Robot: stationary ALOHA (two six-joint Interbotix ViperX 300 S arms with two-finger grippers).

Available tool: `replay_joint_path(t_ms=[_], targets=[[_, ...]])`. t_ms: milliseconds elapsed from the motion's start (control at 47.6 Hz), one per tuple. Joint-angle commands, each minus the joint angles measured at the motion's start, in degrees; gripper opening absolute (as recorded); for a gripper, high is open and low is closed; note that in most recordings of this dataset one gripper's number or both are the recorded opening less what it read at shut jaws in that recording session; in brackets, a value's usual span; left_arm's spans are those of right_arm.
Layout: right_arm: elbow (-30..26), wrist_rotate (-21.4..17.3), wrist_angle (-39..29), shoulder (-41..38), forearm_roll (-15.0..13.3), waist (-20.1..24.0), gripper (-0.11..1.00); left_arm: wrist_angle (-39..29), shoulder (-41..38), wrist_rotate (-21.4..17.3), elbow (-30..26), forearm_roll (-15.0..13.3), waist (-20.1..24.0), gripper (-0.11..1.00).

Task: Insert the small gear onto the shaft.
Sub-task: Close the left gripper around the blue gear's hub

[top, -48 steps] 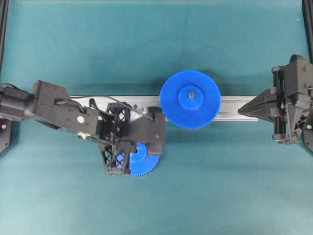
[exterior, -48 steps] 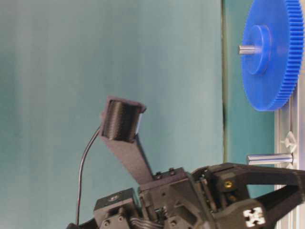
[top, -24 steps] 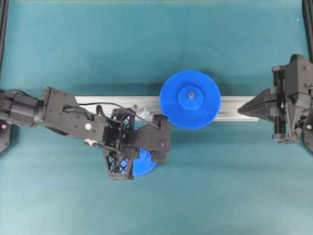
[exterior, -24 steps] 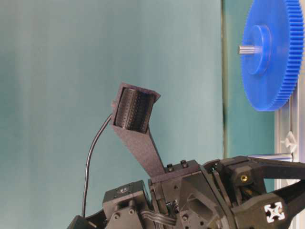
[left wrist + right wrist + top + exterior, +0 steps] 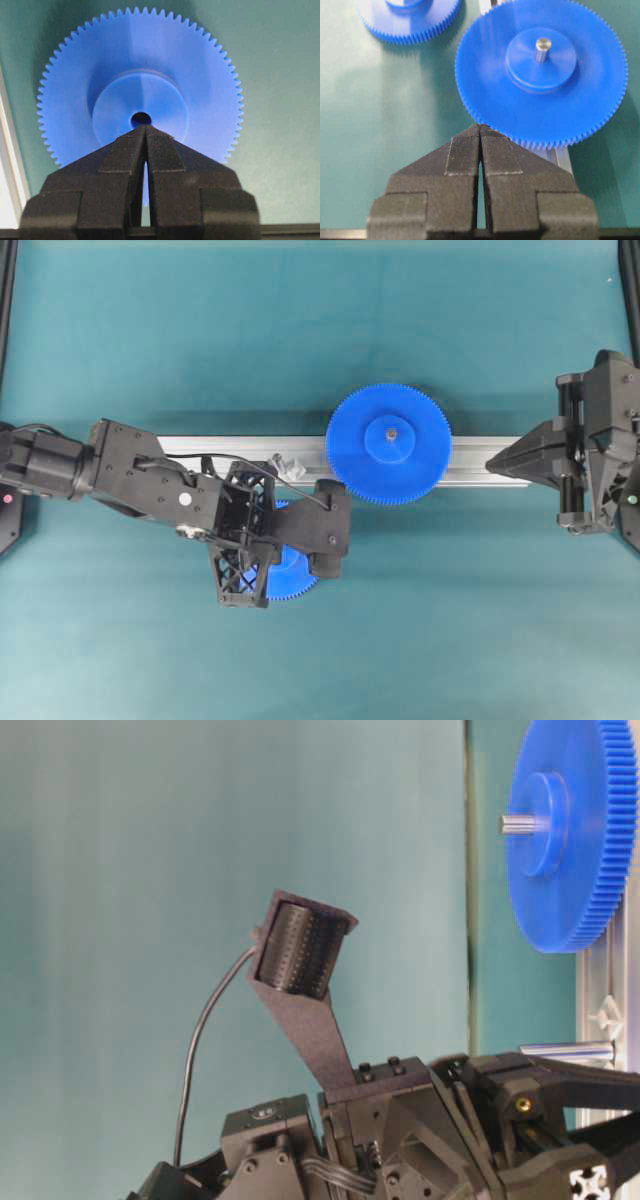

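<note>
Small gear (image 5: 140, 90) blue; larger gear (image 5: 389, 444) blue, grey pin; table (image 5: 300, 330) teal; rail (image 5: 200, 445) silver.

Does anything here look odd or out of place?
One thing: the small gear lies on the green mat beside the rail, not on a shaft, while the large gear sits mounted. The left gripper is shut above its hub, gripping nothing.

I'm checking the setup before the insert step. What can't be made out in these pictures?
- Small gear: overhead, mostly covered by the left arm.
- Shaft: table-level view, near end hidden behind the left arm; overhead, too small to read clearly.
- Left pincer: overhead, hidden beneath its camera mount.
- Small gear in the right wrist view: cut off by the top edge.
</note>
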State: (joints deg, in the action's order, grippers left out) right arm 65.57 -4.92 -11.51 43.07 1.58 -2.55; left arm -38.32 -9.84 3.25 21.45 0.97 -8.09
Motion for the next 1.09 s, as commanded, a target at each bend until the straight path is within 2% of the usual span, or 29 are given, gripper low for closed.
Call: replay_joint_path(t_ms=[0, 147, 273, 336, 525, 609, 672, 1071], targets=[[-1.32, -0.18, 0.62, -0.09, 0.00, 0.00, 0.02, 0.18, 0.97, -0.53, -1.23, 0.18, -0.26, 0.00], [-1.05, -0.18, 0.70, -0.09, 0.00, 0.00, 0.02, 0.35, 0.97, -1.49, -1.14, 0.18, -0.26, 0.00], [-1.05, -0.18, 1.05, 0.00, 0.00, -0.09, 0.02, 1.32, 0.88, -2.20, -1.32, 0.18, -0.26, 0.09], [-1.05, -0.18, 1.23, 0.09, -0.09, -0.09, 0.02, 1.67, 0.97, -2.02, -1.32, 0.18, -0.18, 0.21], [-0.97, -0.18, 1.93, 0.09, 0.00, -0.09, 0.02, 1.41, 0.53, 0.18, -0.88, 0.18, -0.18, 0.76], [-0.97, -0.18, 1.93, 0.09, -0.09, -0.09, 0.02, 1.23, 0.18, 1.85, -1.23, 0.18, 0.00, 0.91], [-0.97, -0.18, 1.93, 0.09, 0.00, -0.09, 0.02, 1.23, -0.09, 2.29, -1.23, 0.18, 0.18, 0.94], [-0.88, -0.26, 1.93, 0.09, -0.09, -0.09, 0.02, 2.29, -0.18, 2.81, -1.41, 0.18, 0.26, 0.93]])
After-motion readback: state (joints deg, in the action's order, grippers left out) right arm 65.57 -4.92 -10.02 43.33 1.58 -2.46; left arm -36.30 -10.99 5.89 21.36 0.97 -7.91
